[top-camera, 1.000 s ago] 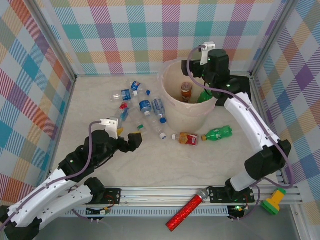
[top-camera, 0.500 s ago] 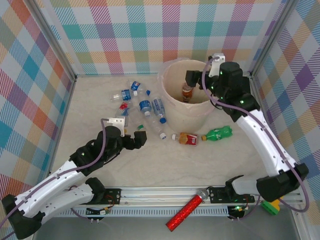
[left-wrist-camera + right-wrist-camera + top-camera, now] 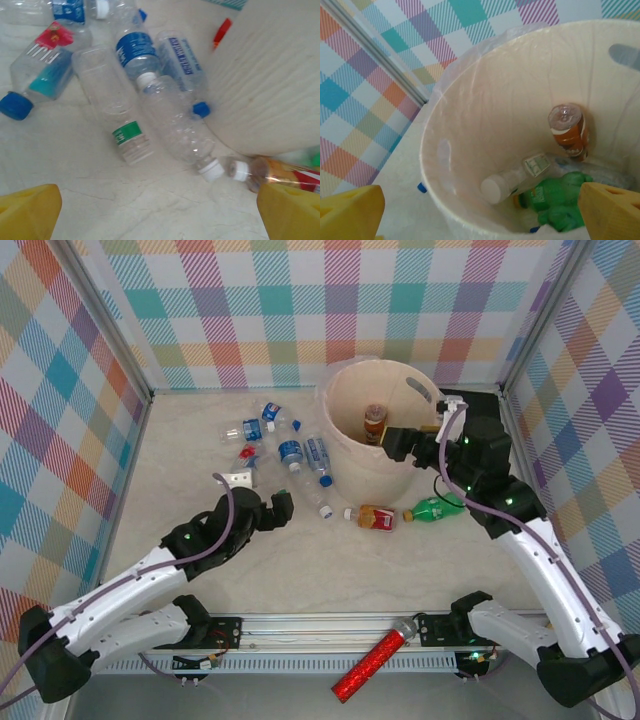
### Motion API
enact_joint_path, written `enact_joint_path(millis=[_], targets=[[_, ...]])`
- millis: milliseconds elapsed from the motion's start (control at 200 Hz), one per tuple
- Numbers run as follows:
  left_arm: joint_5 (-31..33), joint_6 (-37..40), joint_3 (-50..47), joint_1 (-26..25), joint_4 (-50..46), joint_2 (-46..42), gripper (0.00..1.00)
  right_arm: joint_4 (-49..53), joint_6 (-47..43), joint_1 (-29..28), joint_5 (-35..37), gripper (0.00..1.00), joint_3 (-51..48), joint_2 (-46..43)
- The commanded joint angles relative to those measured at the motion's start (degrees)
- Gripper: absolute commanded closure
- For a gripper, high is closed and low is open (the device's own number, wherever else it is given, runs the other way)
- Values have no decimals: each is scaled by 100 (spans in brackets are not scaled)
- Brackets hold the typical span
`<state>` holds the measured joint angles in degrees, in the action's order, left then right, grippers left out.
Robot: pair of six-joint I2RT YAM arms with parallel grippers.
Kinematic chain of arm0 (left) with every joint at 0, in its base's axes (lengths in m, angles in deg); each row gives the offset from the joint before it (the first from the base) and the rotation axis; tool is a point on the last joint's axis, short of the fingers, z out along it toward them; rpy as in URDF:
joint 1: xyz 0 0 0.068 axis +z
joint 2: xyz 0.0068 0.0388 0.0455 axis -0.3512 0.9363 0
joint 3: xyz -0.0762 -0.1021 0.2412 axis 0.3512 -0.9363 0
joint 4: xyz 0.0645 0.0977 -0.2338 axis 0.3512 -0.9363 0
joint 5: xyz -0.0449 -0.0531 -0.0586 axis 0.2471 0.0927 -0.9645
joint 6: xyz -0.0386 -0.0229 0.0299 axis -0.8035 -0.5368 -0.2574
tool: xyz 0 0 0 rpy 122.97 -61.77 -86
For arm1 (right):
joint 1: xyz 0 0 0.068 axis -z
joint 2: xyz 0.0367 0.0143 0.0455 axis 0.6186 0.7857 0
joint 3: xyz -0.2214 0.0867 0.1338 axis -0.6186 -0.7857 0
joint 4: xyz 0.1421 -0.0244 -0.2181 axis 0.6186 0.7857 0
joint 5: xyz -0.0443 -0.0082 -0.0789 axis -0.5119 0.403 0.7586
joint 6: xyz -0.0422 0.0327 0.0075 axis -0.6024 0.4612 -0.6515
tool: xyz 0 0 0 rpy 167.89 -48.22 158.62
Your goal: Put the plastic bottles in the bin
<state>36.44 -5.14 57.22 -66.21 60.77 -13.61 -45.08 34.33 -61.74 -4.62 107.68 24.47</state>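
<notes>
Left hand point(image 3: 282, 508) has advanced, released; it should straddle the clear bottle point(image 3: 175, 125) just ahead. Right hand point(image 3: 393, 443), released, overlooks the bin point(image 3: 485, 100).

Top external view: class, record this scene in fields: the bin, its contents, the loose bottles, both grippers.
bin: large round beige plastic bucket, upright
contents: brown orange-labelled bottle, green bottle, clear bottle
loose bottles: cluster of clear bottles left of bin; red-labelled bottle and second green bottle in front
left gripper: open, near the cluster
right gripper: open, above the bin
</notes>
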Motion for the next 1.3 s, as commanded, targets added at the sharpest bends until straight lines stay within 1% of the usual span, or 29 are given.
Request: enact_joint_path(millis=[0,105,225,275,365,400,450,670,750,920,1110,1170,1255,1295], targets=[[267,-411,240,180,-173,449,1,-102,244,7,-388,1,-150,-226],[11,-696,437,426,-288,1097,8,-76,290,6,-594,1,-195,-339],[-294,-848,615,708,-161,1789,15,-38,291,6,-732,1,-211,-476],[-498,-932,628,887,16,2023,19,9,275,6,-748,1,-213,-536],[-1096,-1076,559,1166,525,2420,24,68,246,6,-764,1,-238,-642],[-1219,-1122,563,1214,674,2583,25,82,241,6,-757,1,-261,-687],[-1333,-1156,608,1263,884,2800,29,83,244,2,-748,1,-298,-742],[-1520,-1281,779,1429,1240,3609,30,126,181,6,-715,1,-326,-843],[-1571,-1354,793,1527,1345,3779,33,130,174,4,-722,1,-318,-830],[-1629,-1315,846,1673,1593,4125,33,61,237,7,-820,1,-323,-774],[-1729,-1227,997,1700,1738,4472,34,92,261,6,-844,1,-319,-660],[-1734,-1176,1030,1708,1759,4522,36,91,288,-2,-862,1,-316,-647],[-1758,-1094,1054,1717,1771,4568,44,92,311,-3,-874,1,-309,-632],[-1766,-1063,1042,1717,1765,4575,45,87,318,-4,-871,1,-305,-632]])
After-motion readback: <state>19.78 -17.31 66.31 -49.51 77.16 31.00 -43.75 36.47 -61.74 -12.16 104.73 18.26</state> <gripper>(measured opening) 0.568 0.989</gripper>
